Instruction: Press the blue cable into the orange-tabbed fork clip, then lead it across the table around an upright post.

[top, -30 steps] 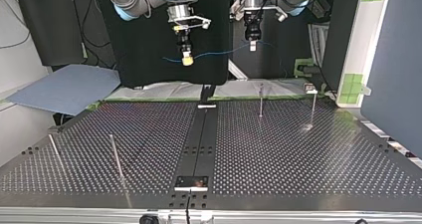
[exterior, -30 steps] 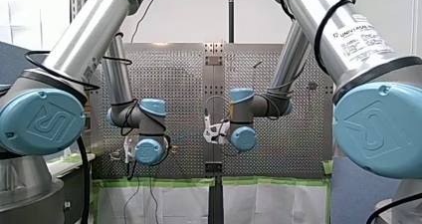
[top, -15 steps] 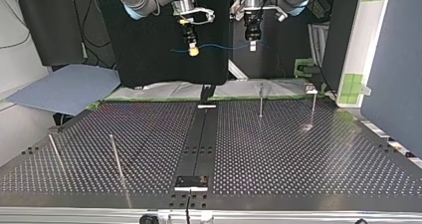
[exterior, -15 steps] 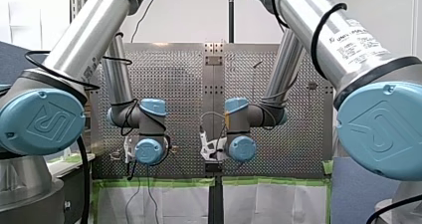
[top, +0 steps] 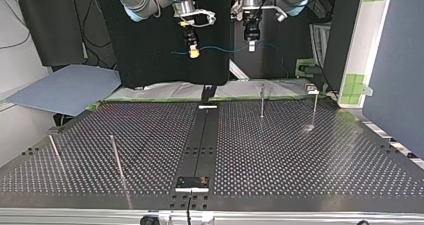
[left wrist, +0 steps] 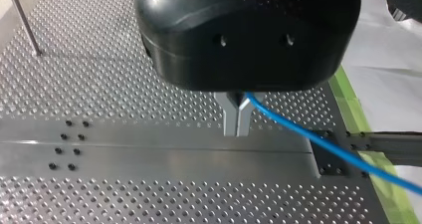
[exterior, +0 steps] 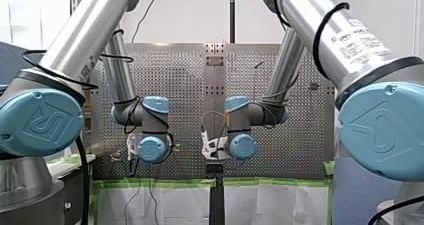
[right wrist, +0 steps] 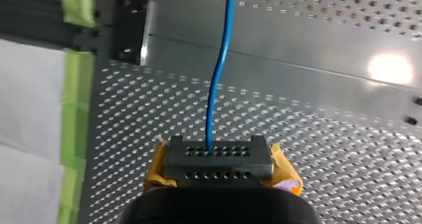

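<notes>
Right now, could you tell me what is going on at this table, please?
Both arms hold the blue cable up above the perforated table. My left gripper and my right gripper are each shut on it, with a short span strung between them. It touches no upright post, so the routing has not begun.

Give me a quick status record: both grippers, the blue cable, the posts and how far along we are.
left gripper: metal fingers shut on the blue cable
right gripper: yellow pads shut on the same cable
cable run: spans the air between the two grippers, touching nothing else
height: both grippers well above the perforated table
upright posts: four thin ones, two at the top view's right, two at its left
fork clip: not made out in any view
stage: cable not yet round any post
</notes>
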Controlling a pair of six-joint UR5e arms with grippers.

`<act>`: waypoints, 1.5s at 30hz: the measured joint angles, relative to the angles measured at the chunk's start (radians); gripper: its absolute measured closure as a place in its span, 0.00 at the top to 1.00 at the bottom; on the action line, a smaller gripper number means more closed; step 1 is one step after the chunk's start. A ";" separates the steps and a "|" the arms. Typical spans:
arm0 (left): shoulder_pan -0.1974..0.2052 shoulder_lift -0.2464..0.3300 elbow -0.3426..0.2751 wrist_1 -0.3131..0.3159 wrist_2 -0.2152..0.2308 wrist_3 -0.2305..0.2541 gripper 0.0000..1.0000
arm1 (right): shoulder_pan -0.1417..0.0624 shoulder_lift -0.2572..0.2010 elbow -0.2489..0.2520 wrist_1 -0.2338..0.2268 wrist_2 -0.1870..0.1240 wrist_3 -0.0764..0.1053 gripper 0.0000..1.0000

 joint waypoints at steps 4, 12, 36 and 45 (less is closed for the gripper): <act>-0.029 0.031 0.005 -0.031 -0.005 -0.004 0.00 | -0.001 -0.034 -0.034 0.013 0.000 0.032 0.00; -0.010 0.094 -0.030 -0.064 -0.006 -0.053 0.00 | -0.020 -0.094 -0.081 0.012 -0.021 0.083 0.00; 0.197 0.123 -0.155 0.139 0.195 -0.102 0.00 | -0.023 0.075 -0.131 -0.085 -0.158 0.146 0.00; 0.275 0.047 -0.112 0.180 0.273 -0.121 0.00 | -0.007 0.158 -0.203 -0.087 -0.173 0.160 0.00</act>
